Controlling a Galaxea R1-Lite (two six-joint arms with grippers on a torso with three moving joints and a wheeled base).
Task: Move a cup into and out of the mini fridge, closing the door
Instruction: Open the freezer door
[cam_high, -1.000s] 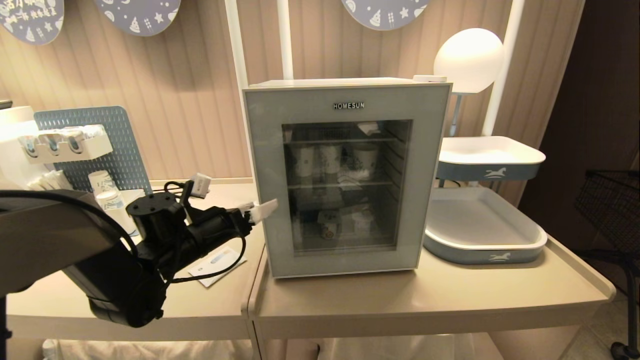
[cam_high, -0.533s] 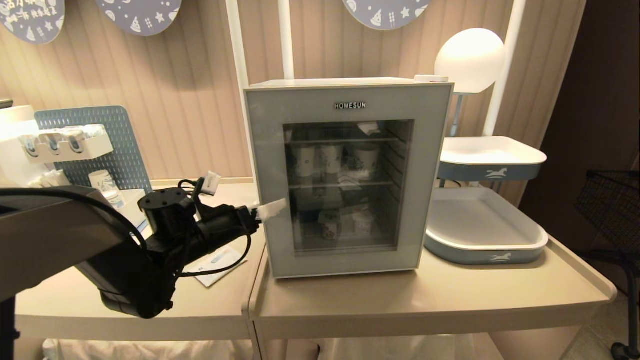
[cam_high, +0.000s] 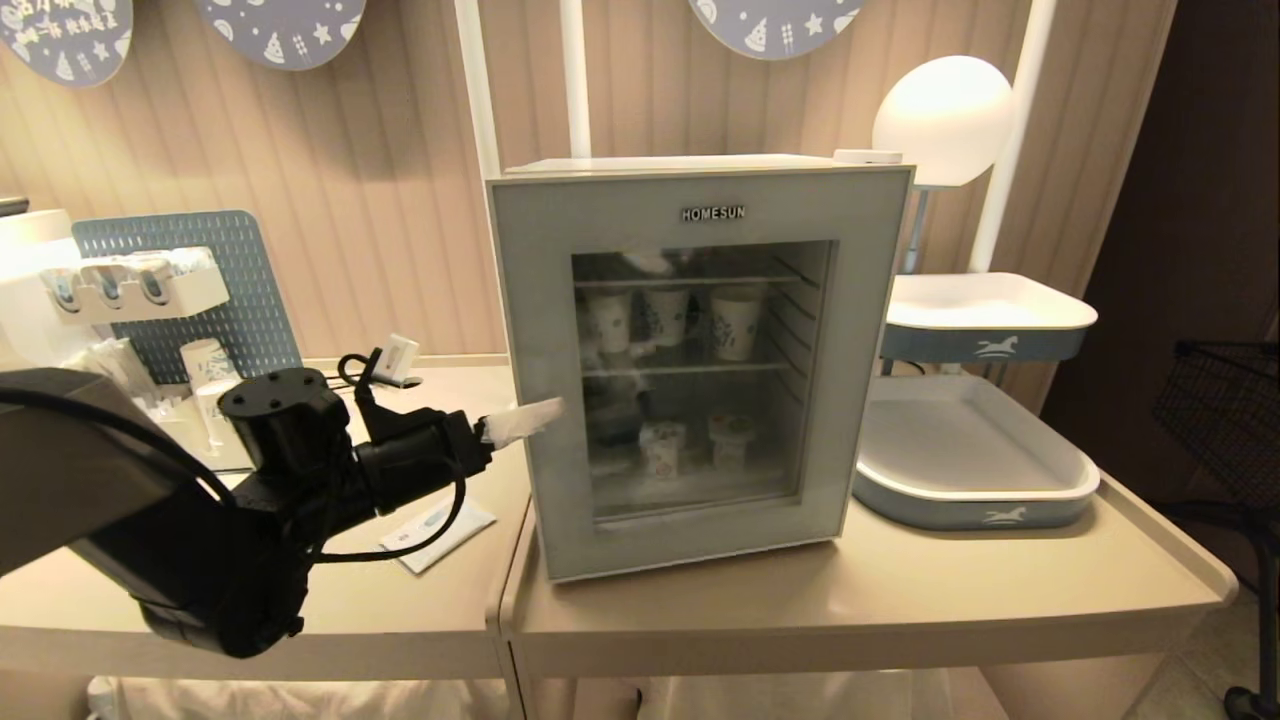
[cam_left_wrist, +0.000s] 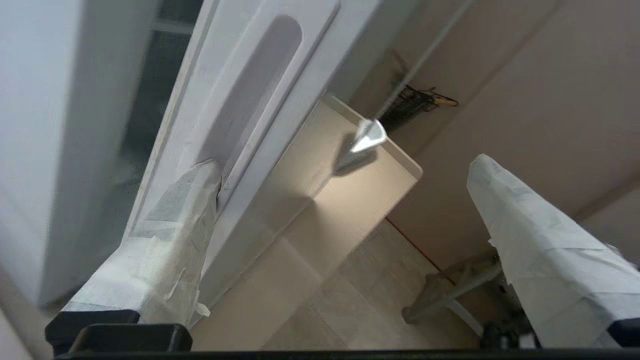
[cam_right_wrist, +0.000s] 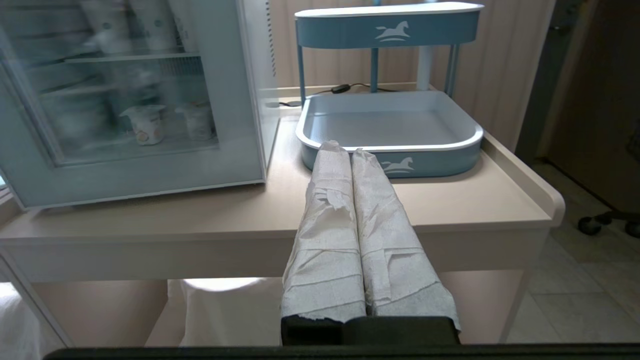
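- The fridge (cam_high: 700, 360) stands on the table (cam_high: 860, 600), between a pegboard rack (cam_high: 180, 290) and a tray (cam_high: 975, 450).
- Its door (cam_high: 690, 540) appears slightly ajar on the handle side.
- My left gripper (cam_left_wrist: 345, 210) is at the door's left edge, jaws spread wide. One taped finger (cam_left_wrist: 185, 215) sits in the recessed handle groove (cam_left_wrist: 250, 95); the other hangs free in front of the door.
- My right gripper (cam_right_wrist: 350, 160) is parked low before the table, fingers pressed together, holding nothing.
- Handling judgement: the door is rigid, hinged, with fragile glass. Hook the groove and pull; do not pinch.
- Cups (cam_high: 735, 320) on the upper wire shelf look light and crushable. Grip the wall gently.
- Hard to read: the glass blurs the contents, the hinge is hidden, and the size of the door gap is unclear.
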